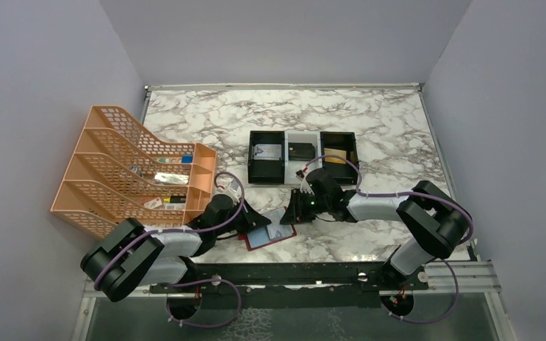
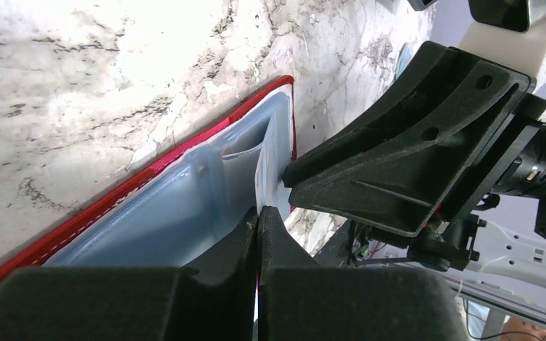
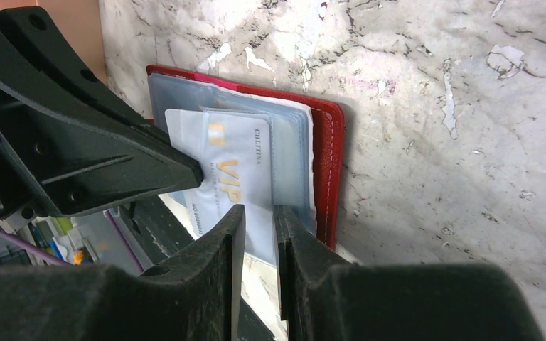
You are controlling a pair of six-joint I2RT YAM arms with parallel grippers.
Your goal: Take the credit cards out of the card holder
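tray (image 1: 265,175): 3 cards (image 1: 266,150) | card holder (image 3: 327,163): 1 credit card (image 3: 234,163) | left gripper (image 2: 258,213) pinching it | right gripper (image 3: 257,213) part open over holder

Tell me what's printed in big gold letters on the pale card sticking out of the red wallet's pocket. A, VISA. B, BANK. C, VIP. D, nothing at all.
C: the right wrist view shows gold letters reading VIP on the silvery-white card, which sticks out of a pale blue pocket of the card holder.
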